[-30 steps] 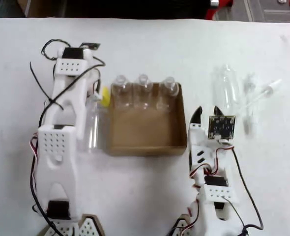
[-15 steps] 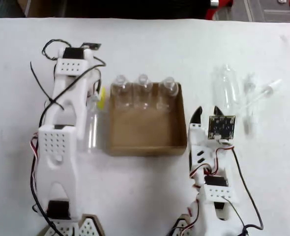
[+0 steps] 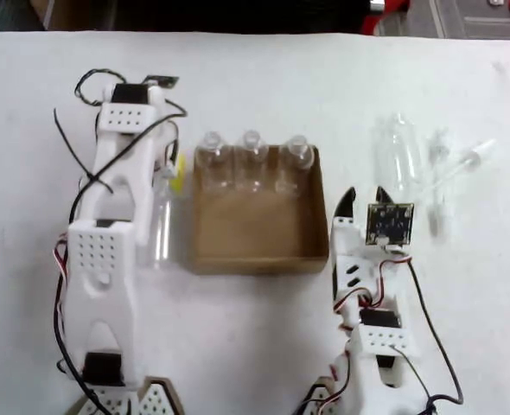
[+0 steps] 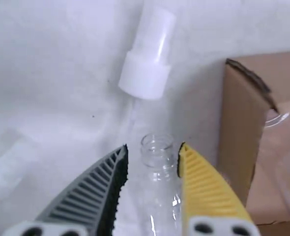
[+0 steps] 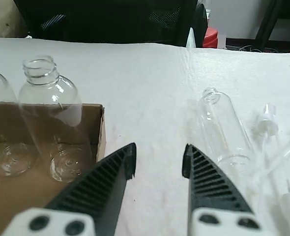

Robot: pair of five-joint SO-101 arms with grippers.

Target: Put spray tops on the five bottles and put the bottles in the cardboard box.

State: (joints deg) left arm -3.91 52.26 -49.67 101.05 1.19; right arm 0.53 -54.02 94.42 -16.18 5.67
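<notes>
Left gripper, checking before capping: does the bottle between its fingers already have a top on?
No, the bottle inside the left gripper has a bare open neck.

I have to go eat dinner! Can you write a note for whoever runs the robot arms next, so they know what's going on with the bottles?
Left gripper: open, one finger on each side of the neck of a topless bottle lying on the table beside the cardboard box. A loose spray top lies just past its neck.
Right gripper: open, holding nothing, at the box's other side.
Done: three bottles stand in the box, apparently without tops.
Left: a fifth bottle lies beyond the right gripper, with more spray tops next to it. All five seem to need tops, and two need boxing.
</notes>
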